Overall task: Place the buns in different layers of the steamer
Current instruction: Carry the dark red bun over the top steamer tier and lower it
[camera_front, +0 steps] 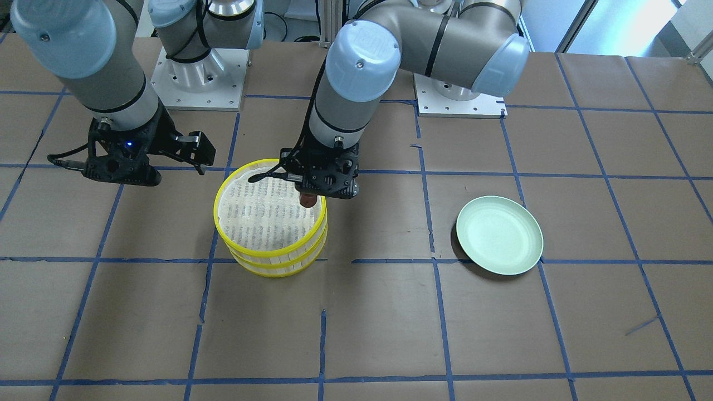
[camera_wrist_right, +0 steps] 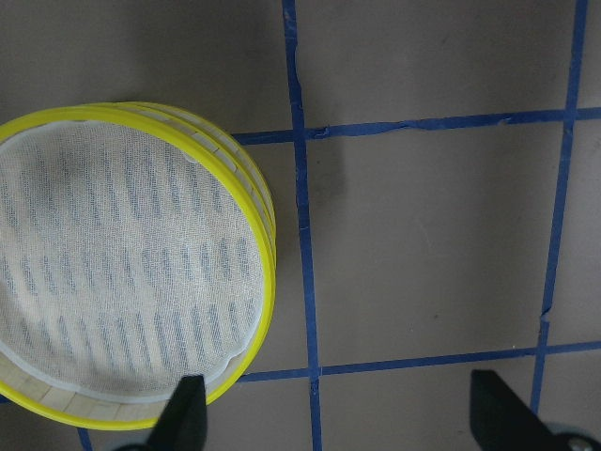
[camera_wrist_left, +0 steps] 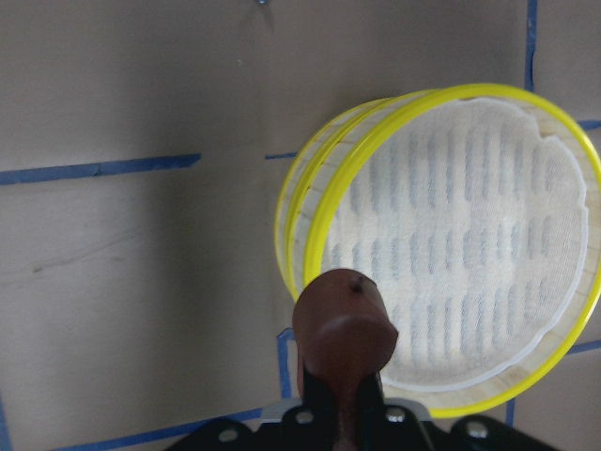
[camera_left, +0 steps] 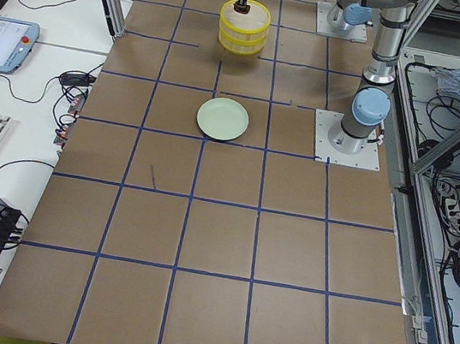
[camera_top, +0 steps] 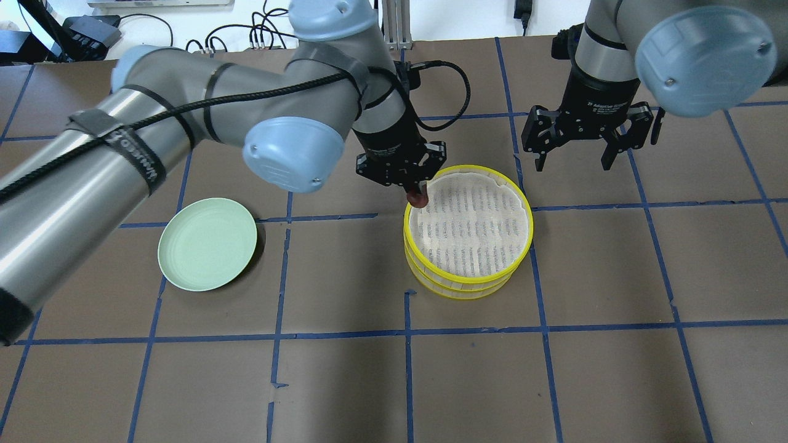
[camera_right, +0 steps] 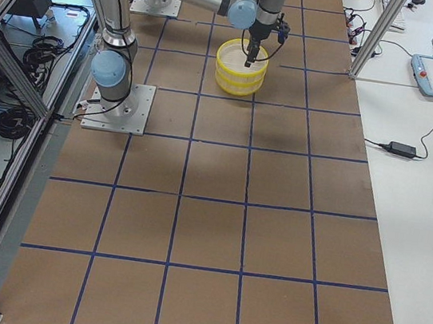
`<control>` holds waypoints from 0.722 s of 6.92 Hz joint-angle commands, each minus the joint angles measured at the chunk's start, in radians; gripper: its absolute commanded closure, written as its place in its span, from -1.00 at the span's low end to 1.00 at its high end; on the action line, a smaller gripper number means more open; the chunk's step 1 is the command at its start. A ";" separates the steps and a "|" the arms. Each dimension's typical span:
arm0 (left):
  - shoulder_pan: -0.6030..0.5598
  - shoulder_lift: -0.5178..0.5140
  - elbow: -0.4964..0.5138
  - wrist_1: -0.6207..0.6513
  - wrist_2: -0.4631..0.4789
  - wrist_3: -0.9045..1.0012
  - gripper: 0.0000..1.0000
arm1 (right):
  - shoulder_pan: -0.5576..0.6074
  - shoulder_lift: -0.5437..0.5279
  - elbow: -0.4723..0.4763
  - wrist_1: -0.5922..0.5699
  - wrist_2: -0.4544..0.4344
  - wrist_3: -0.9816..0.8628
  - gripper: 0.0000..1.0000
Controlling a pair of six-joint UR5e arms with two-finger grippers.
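Brown bun (camera_top: pixel 418 198) tight in left jaws, over steamer (camera_top: pixel 468 231) rim — right jaws apart

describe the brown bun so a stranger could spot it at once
Find the yellow-rimmed two-tier steamer mid-table, then the left gripper hanging over its rim on the side toward the pale green plate. The bun is the small lump pinched in that gripper just above the rim, the only dark reddish-brown thing beside the steamer's white floor and yellow rims.
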 commanded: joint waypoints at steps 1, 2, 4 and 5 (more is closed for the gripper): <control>-0.041 -0.066 -0.016 0.076 -0.011 -0.071 -0.04 | -0.010 -0.024 -0.017 -0.001 -0.002 -0.009 -1.00; -0.041 -0.065 -0.017 0.075 -0.005 -0.074 -0.96 | -0.010 -0.038 -0.014 -0.001 -0.002 -0.016 -1.00; -0.041 -0.063 -0.007 0.072 -0.002 -0.072 -0.99 | -0.008 -0.053 -0.019 -0.003 0.001 -0.016 -1.00; -0.041 -0.048 0.010 0.064 0.010 -0.069 -0.99 | -0.010 -0.058 -0.020 -0.003 0.001 -0.018 -1.00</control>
